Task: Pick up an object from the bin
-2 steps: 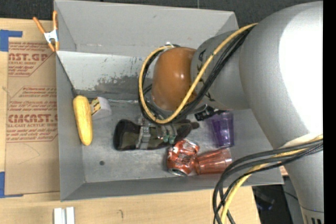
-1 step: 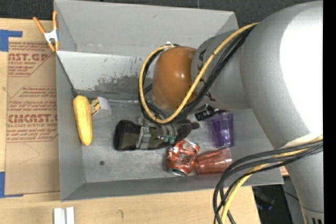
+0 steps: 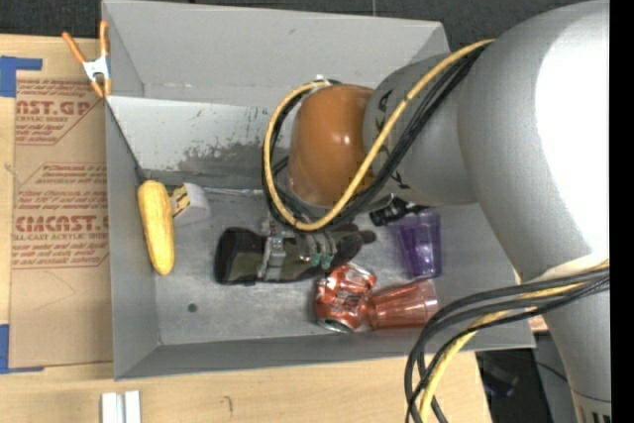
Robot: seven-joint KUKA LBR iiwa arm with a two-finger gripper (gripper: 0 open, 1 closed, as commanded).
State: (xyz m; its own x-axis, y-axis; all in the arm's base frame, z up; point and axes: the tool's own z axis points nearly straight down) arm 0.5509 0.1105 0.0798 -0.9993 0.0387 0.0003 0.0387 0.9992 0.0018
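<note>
Our end effector [image 3: 280, 256] hangs low in the middle of the bin [image 3: 188, 317], just beside a black object [image 3: 236, 258], so that's our guess for the pick. We can't tell if it's clenched or released. A yellow cob-shaped thing [image 3: 157, 225] lies loose by the left wall.

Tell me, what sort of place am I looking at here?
Most likely a robotics lab test bench: a large robot arm trailing cables reaches into a grey metal bin of mismatched odds and ends, such as a yellow corn cob and a crushed red can.

Camera looks down slantwise into the bin [image 3: 248, 45]
</note>
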